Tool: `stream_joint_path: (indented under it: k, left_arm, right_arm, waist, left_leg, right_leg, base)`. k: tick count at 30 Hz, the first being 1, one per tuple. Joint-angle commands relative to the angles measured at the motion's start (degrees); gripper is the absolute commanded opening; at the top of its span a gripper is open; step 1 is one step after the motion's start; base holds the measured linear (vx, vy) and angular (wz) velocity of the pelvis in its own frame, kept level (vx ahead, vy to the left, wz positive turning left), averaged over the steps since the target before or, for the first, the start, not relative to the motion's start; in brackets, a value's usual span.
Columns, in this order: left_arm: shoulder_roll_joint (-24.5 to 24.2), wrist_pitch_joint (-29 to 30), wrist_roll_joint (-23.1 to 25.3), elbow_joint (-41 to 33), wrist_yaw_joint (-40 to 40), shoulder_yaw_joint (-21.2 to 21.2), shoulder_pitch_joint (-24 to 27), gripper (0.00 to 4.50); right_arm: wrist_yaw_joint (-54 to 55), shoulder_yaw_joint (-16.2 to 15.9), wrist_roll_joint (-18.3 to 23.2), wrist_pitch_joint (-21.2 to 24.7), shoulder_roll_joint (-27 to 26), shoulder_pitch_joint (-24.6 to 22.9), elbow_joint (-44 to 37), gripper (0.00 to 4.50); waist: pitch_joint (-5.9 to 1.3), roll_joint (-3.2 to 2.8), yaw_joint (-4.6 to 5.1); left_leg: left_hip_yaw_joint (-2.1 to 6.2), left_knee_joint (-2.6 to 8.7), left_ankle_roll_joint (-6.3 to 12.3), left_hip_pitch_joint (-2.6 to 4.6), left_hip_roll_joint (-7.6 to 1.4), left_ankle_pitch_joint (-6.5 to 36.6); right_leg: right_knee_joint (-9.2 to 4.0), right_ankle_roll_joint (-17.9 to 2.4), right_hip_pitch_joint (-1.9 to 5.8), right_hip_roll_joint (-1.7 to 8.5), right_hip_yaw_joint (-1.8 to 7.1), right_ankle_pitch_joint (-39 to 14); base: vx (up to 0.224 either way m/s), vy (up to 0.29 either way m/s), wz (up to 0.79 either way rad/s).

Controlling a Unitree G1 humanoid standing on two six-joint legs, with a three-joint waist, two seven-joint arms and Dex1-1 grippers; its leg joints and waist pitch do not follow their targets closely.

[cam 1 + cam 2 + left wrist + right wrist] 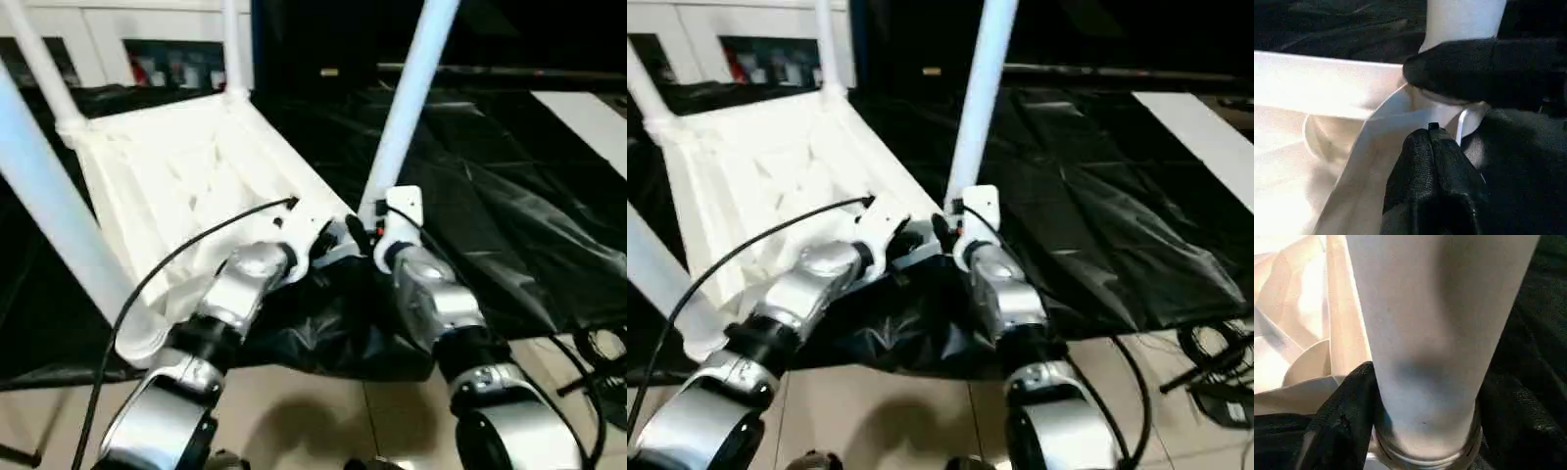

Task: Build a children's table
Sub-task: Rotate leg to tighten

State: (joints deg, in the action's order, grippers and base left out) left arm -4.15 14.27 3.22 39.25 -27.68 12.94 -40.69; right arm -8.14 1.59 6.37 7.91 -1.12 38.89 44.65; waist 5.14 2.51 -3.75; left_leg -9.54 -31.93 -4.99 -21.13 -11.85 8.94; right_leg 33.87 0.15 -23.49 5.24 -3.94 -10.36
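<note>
I see the white tabletop (186, 186) lying upside down, ribbed underside up, tilted on the black plastic sheet (490, 196) that covers the work surface. Four white legs stand up out of its corner sockets: near-right leg (407, 108), near-left leg (49, 211), far-right leg (232, 49), far-left leg (39, 64). All run out past the top or left edge of the head views.

My right gripper (1420, 431) is at the base of the near-right leg, just above the socket. Black fingers (1337, 426) sit either side of the tube and wrap it, so I read it as clamped on that leg. The left wrist view shows one right finger (1474, 73) lying across the same leg.

My left gripper (1432, 161) is fully closed, holding nothing. Its tip rests at the tabletop's rim, right by the near-right corner socket (1449, 105); touching or just off it, I can't tell.

A black cable (167, 264) loops over my left forearm. Beyond the sheet, a white cabinet (127, 39) stands at the back, and tiled floor (313, 411) is below my arms.
</note>
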Motion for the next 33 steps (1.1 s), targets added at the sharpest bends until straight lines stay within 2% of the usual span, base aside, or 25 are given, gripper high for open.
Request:
stream_joint_path:
  k: [1, 2, 4, 7, 9, 10, 11, 13, 15, 17, 19, 21, 22, 24, 25, 26, 27, 28, 29, 31, 32, 33]
  left_arm:
    - [1.5, -0.8, 0.11, 1.21, -2.43, 2.41, 0.05, 0.0]
    - [1.49, -0.89, -0.02, 1.24, -2.96, 2.44, 0.09, 0.0]
    - [0.93, -1.85, -0.94, 0.94, -4.54, 1.92, 0.2, 0.0]
    - [-0.51, -1.93, -1.99, -0.52, -5.28, 0.09, 0.0, 0.0]
    - [-1.32, -1.17, -1.98, -1.59, -5.92, -0.11, 0.1, 0.0]
    - [-2.71, -0.14, -1.98, -3.48, -7.93, 0.22, 0.45, 0.33]
    - [-3.34, 1.78, -2.52, -4.94, -9.56, 0.39, 0.78, 0.33]
    - [-4.47, 6.86, -4.01, -8.73, -13.38, 1.25, 1.84, 0.41]
    - [-5.09, 9.29, -4.28, -10.78, -15.33, 2.04, 2.48, 0.59]
    - [-4.95, 11.35, -4.97, -12.67, -15.46, 2.18, 2.88, 0.8]
    - [-5.09, 13.87, -4.83, -14.52, -15.27, 2.9, 3.15, 0.88]
    - [-5.07, 14.28, -4.17, -14.5, -14.67, 3.11, 3.08, 1.14]
    - [-4.57, 16.04, -3.49, -14.42, -13.25, 3.16, 2.82, 1.23]
    - [-4.5, 16.79, -3.52, -14.89, -13.24, 3.16, 2.88, 1.29]
    - [-3.9, 17.62, -3.7, -15.01, -12.42, 2.73, 2.71, 1.36]
    - [-3.39, 17.92, -3.68, -14.82, -11.7, 2.44, 2.49, 1.36]
    - [-3.1, 18.31, -3.71, -14.92, -11.19, 2.29, 2.4, 1.47]
    - [-2.79, 18.31, -3.47, -14.52, -10.64, 2.38, 2.16, 1.58]
    - [-2.7, 18.33, -3.39, -14.38, -10.5, 2.46, 2.08, 1.65]
    - [-2.36, 18.04, -2.68, -13.48, -9.56, 2.91, 1.65, 1.76]
    - [-2.18, 16.84, -2.05, -12.44, -8.8, 3.2, 1.26, 1.76]
    - [-1.99, 16.26, -1.77, -11.75, -8.19, 3.24, 0.93, 1.84]
  right_arm:
    - [-0.81, -0.86, -0.01, 1.61, -0.76, -0.83, 3.19, 3.4]
    - [-0.77, -0.78, -0.19, 1.49, -0.65, -0.75, 3.4, 3.51]
    - [-0.69, -0.09, -0.41, 0.3, 0.19, -0.41, 3.72, 3.64]
    - [-2.14, 0.44, -0.32, -1.52, 1.67, -0.39, 2.22, 3.87]
    - [-2.87, 0.36, -0.43, -1.89, 2.44, -0.58, 1.23, 3.96]
    - [-4.12, 0.06, -0.67, -1.9, 3.75, -0.94, -0.37, 4.27]
    - [-4.97, 0.01, -0.71, -2.01, 4.63, -1.09, -1.18, 4.27]
    - [-7.42, 0.02, -0.33, -1.58, 6.51, -1.59, -3.37, 4.35]
    - [-8.96, -0.1, -0.19, -1.2, 7.62, -1.92, -4.58, 4.48]
    - [-11.32, -0.49, -0.24, -0.74, 9.56, -2.71, -6.56, 4.5]
    - [-14.74, -1.27, -0.44, 0.22, 12.36, -4.06, -9.51, 4.5]
    - [-16.17, -1.63, -0.34, 0.77, 13.18, -4.61, -10.6, 4.5]
    - [-18.91, -2.29, -0.27, 2.56, 15.41, -6.42, -14.13, 4.5]
    - [-19.31, -2.27, -0.13, 3.19, 15.75, -6.74, -14.8, 4.5]
    - [-19.34, -2.01, 0.04, 3.59, 16.09, -7.07, -15.42, 4.5]
    - [-19.38, -1.82, 0.17, 3.86, 16.36, -7.34, -15.86, 4.5]
    - [-19.41, -1.72, 0.24, 4.07, 16.56, -7.58, -16.29, 4.5]
    - [-19.44, -1.76, 0.15, 4.16, 16.82, -7.93, -16.78, 4.5]
    - [-19.44, -1.78, 0.17, 4.29, 16.89, -8.07, -17.04, 4.5]
    - [-19.41, -1.92, 0.16, 4.89, 17.17, -8.68, -18.23, 4.5]
    - [-19.4, -2.09, 0.1, 5.56, 17.3, -9.31, -19.65, 4.5]
    - [-19.64, -2.24, 0.18, 6.48, 17.37, -9.94, -21.19, 4.5]
  waist:
    - [-3.32, -0.43, -0.18]
    - [-3.51, -0.49, -0.25]
    - [-3.44, -0.42, -0.26]
    - [-3.71, -0.47, -0.32]
    - [-4.03, -0.42, -0.45]
    - [-4.28, -0.43, -0.56]
    - [-4.7, -0.31, -0.69]
    - [-4.82, -0.34, -0.86]
    - [-4.91, -0.35, -1.14]
    - [-4.88, -0.32, -1.34]
    - [-4.68, -0.51, -1.78]
    - [-4.48, -0.39, -1.92]
    - [-4.42, -0.67, -2.09]
    - [-4.34, -0.51, -1.98]
    - [-4.41, -0.82, -2.0]
    - [-4.37, -0.73, -1.91]
    - [-4.34, -0.64, -1.88]
    - [-4.34, -1.17, -1.99]
    - [-4.33, -0.93, -1.89]
    - [-4.42, -0.84, -1.93]
    - [-4.36, -1.26, -1.95]
    - [-4.46, -1.39, -2.01]
  left_leg:
    - [0.42, 4.26, -0.85, 0.45, -0.64, 21.98]
    - [0.16, 4.1, -0.68, 0.56, -0.74, 20.87]
    - [-0.07, 4.06, -0.32, 0.37, -0.76, 19.51]
    - [-0.28, 3.77, 0.22, 0.4, -0.76, 18.38]
    - [-0.38, 3.5, 0.92, 0.09, -0.71, 14.96]
    - [-0.43, 3.23, 1.52, 0.0, -0.74, 11.83]
    - [-0.57, 2.79, 2.6, -0.1, -0.72, 7.68]
    - [-0.7, 2.26, 4.82, -0.36, -0.57, 2.06]
    - [-0.99, 1.83, 7.26, -0.29, -0.44, -0.11]
    - [-1.1, 1.8, 7.85, -0.25, -0.52, -0.08]
    - [-1.15, 1.83, 8.02, 0.0, -0.76, 1.86]
    - [-1.15, 2.02, 7.25, -0.1, -0.81, 3.84]
    - [-1.15, 2.13, 5.94, 0.17, -0.91, 6.29]
    - [-1.03, 2.35, 4.83, -0.11, -0.82, 7.98]
    - [-0.97, 2.32, 4.45, -0.1, -0.81, 8.37]
    - [-0.97, 2.39, 3.74, -0.06, -0.85, 9.22]
    - [-0.97, 2.41, 3.52, -0.09, -0.81, 9.44]
    - [-0.93, 2.42, 3.05, 0.09, -0.81, 10.43]
    - [-0.97, 2.44, 2.91, 0.0, -0.78, 10.84]
    - [-0.94, 2.38, 2.83, -0.08, -0.62, 10.55]
    - [-0.94, 2.35, 2.87, -0.15, -0.54, 10.64]
    - [-0.89, 2.29, 2.78, -0.09, -0.6, 10.49]
  right_leg:
    - [-5.33, -5.65, 1.95, 2.53, 1.88, -24.01]
    - [-4.97, -7.22, 1.86, 2.55, 2.15, -20.61]
    - [-4.49, -8.79, 2.02, 2.42, 2.27, -17.14]
    - [-4.15, -10.0, 2.14, 2.45, 2.37, -15.07]
    - [-3.6, -10.91, 2.54, 2.47, 2.4, -10.69]
    - [-3.01, -11.8, 2.71, 2.37, 2.37, -6.26]
    - [-2.16, -13.19, 2.99, 2.29, 2.32, -0.21]
    - [-1.28, -15.25, 3.18, 2.04, 2.24, 7.71]
    - [-0.99, -17.29, 3.04, 1.88, 2.29, 11.74]
    - [-0.98, -17.63, 3.06, 1.84, 2.32, 11.76]
    - [-1.28, -17.56, 2.96, 1.92, 2.33, 9.01]
    - [-1.66, -16.67, 2.99, 1.97, 2.32, 5.39]
    - [-2.06, -15.69, 2.89, 2.01, 2.38, 2.16]
    - [-2.28, -14.92, 3.05, 2.07, 2.36, -0.64]
    - [-2.37, -14.7, 3.01, 2.19, 2.37, -1.47]
    - [-2.64, -14.29, 2.96, 2.22, 2.4, -3.01]
    - [-2.72, -14.09, 2.97, 2.15, 2.39, -3.49]
    - [-2.88, -13.91, 2.76, 2.22, 2.41, -4.77]
    - [-3.04, -13.66, 2.8, 2.15, 2.41, -5.18]
    - [-3.08, -13.01, 2.87, 2.0, 2.38, -5.43]
    - [-3.28, -12.69, 2.82, 1.93, 2.37, -5.8]
    - [-3.1, -12.78, 2.86, 2.03, 2.38, -5.57]
  base:
    - [0.0, 0.0, 0.0]
    - [0.0, 0.0, 0.0]
    - [0.0, 0.0, 0.0]
    - [0.0, 0.0, 0.0]
    - [0.0, 0.0, 0.0]
    - [0.0, 0.0, 0.0]
    - [0.0, 0.0, 0.0]
    - [0.0, 0.0, 0.0]
    - [0.0, 0.0, 0.0]
    - [0.0, 0.0, 0.0]
    - [0.0, 0.0, 0.0]
    - [0.0, 0.0, 0.0]
    - [0.0, 0.0, 0.0]
    - [0.0, 0.0, 0.0]
    - [0.0, 0.0, 0.0]
    - [0.0, 0.0, 0.0]
    - [0.0, 0.0, 0.0]
    - [0.0, 0.0, 0.0]
    - [0.0, 0.0, 0.0]
    - [0.0, 0.0, 0.0]
    - [0.0, 0.0, 0.0]
    - [0.0, 0.0, 0.0]
